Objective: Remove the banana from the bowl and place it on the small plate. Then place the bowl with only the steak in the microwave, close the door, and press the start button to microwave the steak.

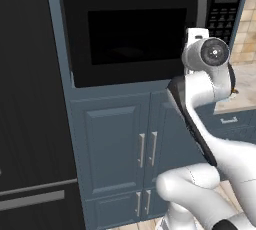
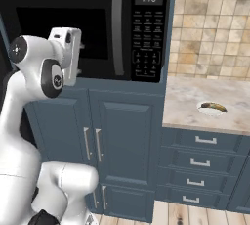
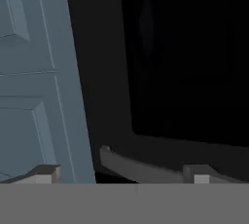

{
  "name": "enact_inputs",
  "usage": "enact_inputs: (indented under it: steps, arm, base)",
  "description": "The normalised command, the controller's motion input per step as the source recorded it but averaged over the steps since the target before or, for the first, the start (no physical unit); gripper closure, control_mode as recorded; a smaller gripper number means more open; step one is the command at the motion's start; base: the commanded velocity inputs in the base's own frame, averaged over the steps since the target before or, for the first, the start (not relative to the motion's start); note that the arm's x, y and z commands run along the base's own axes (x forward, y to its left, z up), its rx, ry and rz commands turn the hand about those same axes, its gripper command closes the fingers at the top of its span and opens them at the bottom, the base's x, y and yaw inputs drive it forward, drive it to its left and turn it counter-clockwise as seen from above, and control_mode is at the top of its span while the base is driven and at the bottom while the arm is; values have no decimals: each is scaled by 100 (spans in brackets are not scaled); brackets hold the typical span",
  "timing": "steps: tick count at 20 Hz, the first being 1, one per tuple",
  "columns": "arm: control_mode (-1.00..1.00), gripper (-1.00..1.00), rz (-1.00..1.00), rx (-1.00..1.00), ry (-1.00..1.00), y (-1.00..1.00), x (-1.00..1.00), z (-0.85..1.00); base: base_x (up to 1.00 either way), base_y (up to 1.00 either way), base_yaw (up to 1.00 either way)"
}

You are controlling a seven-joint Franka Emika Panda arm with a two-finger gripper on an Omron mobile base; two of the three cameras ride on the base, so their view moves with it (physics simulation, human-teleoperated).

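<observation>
pressing too far left is your risk — the two-finger gripper [image 3: 121,172], tips apart and empty, faces the closed wide black microwave door [image 2: 63,26], not the keypad panel [image 2: 148,35]; the small yellow banana [image 2: 213,106] lies on the small white plate [image 2: 212,112].

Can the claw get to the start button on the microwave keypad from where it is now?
Probably yes. The door looks shut, and the keypad to the right of the handle faces outward with nothing in front of it. The claw sits close to the microwave's front, so a short sideways move should do.
</observation>
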Motion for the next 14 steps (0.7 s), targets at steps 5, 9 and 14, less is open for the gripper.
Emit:
enact_inputs:
  steps: [5,9,14]
  arm:
    - [-100,-100,0,21,8,-81,-99,-21]
    - [-100,-100,3,20,0,-97,-60,-67]
    - [-100,-100,13,13,-7,-54,6,-35]
  base:
    - [0,0,0]
    - [0,0,0]
    - [0,0,0]
